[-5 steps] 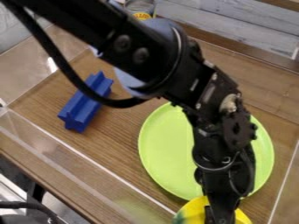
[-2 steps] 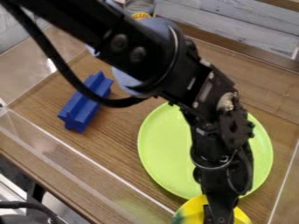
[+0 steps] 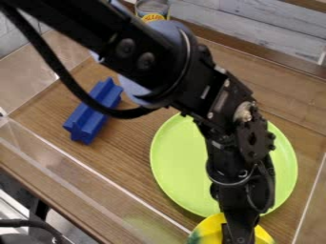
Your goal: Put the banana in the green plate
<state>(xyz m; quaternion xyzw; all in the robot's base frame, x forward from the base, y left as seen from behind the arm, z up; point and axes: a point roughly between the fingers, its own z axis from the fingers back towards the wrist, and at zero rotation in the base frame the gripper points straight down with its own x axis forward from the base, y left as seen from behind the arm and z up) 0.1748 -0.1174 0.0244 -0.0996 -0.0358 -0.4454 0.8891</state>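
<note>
The banana [image 3: 208, 232], a small bright yellow piece, lies at the bottom edge of the view, just in front of the green plate's near rim. My gripper [image 3: 234, 228] points steeply down onto it, and its black fingers [image 3: 237, 215] are closed around its middle, so yellow shows on both sides. The fingertips themselves are hidden by the wrist and the frame's edge. The green plate [image 3: 178, 162] is a large round lime-green dish on the wooden table, partly covered by my arm.
A blue ridged block [image 3: 91, 110] lies on the table left of the plate. A clear plastic wall [image 3: 51, 176] runs along the left and front sides. A small jar [image 3: 154, 13] stands at the back. My black arm [image 3: 152, 57] crosses the view from the top left.
</note>
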